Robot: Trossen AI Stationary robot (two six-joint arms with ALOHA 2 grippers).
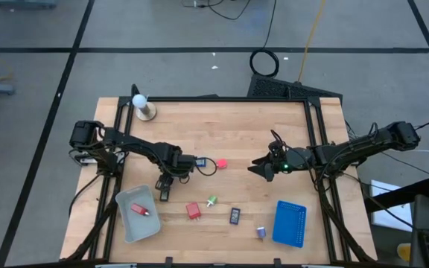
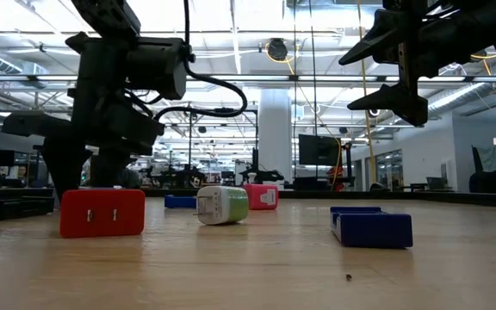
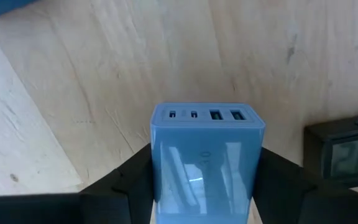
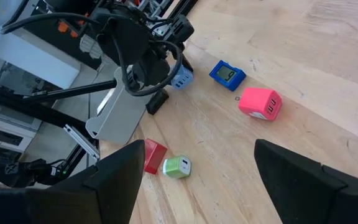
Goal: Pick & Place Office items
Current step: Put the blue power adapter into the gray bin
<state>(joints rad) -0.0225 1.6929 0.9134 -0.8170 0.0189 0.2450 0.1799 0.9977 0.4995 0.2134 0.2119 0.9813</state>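
Note:
My left gripper (image 1: 171, 173) points down at the table's left middle, shut on a light-blue charger block (image 3: 205, 155) that sits on the wood; its port face (image 3: 207, 116) shows past the fingers. A black rectangle with a display (image 3: 347, 149) lies right beside it. On the table lie a blue item (image 1: 197, 160), a pink block (image 1: 221, 164), a red block (image 1: 193, 211), a green-white bit (image 1: 211, 201), another black rectangle (image 1: 234, 216) and a purple bit (image 1: 261, 232). My right gripper (image 1: 263, 167) hangs open above the table's right middle. My left gripper pinches the light-blue block by its two opposite side faces (image 3: 155, 180) between its two fingers (image 3: 129, 183). The fingers come from above, pointing down. The block sits in the hold with its port face in view from the wrist; its underside is hidden.
A grey tray (image 1: 129, 223) holding a red piece (image 1: 141, 210) stands near the front left. A blue tray (image 1: 290, 223) lies at the front right. A white ball on a round base (image 1: 141, 106) stands at the far left corner. Black frame rails run along the table's sides.

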